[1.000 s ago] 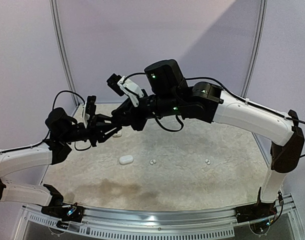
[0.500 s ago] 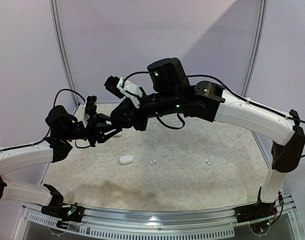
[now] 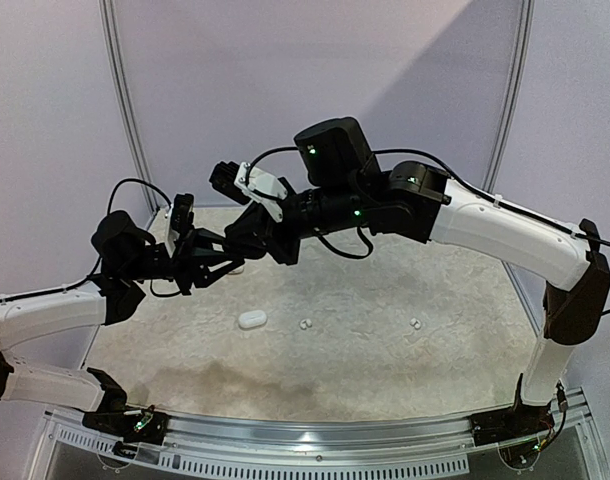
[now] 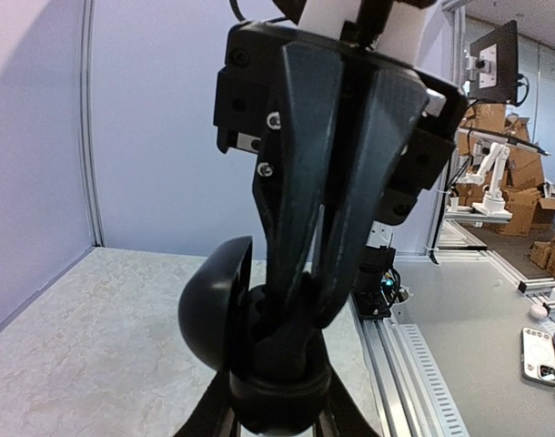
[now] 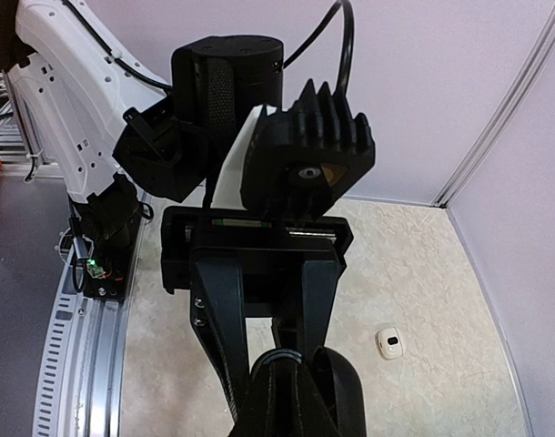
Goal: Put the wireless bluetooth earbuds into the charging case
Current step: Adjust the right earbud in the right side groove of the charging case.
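My left gripper (image 3: 221,264) clamps the glossy black oval charging case (image 4: 216,309); my right gripper (image 4: 296,305), fingers pressed together, dips into it. Pushing off-centre could lever it loose.

Left gripper (image 3: 218,264), right gripper (image 4: 291,305) meet mid-air; right pinched.

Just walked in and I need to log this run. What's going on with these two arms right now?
The left gripper holds an open black charging case above the table, lid flipped back. The right gripper has its fingers nearly together, tips down in the case; whether an earbud sits between them is hidden. On the table lie a white case, a pair of small white earbuds beside it and another pair farther right, neither yet put in a case.
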Motion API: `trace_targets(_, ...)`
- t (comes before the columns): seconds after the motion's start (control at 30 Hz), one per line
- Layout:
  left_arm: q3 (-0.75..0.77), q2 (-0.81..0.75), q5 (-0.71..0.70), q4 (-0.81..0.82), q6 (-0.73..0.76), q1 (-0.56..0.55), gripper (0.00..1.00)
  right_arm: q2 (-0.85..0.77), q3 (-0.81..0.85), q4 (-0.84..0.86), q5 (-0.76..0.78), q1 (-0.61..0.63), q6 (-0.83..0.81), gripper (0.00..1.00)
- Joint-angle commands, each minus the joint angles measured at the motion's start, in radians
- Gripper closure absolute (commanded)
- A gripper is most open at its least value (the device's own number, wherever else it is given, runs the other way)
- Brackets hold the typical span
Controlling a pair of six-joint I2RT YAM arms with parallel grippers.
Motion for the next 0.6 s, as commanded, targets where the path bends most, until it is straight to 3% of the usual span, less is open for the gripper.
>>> trace_targets(0.0,0.022,0.008,-0.005,0.026,0.009,-0.009,1.0,-0.037,-0.015,-0.045,0.025,-0.007,-0.024,1.0)
trace_targets(0.27,0.022,0.01,-0.009,0.038,0.004,-0.007,1.0,-0.015,-0.015,-0.047,0.034,-0.006,-0.026,0.81)
trace_targets(0.57,0.02,0.01,-0.016,0.034,0.003,-0.003,1.0,-0.013,0.002,-0.042,0.053,-0.007,-0.027,0.77)
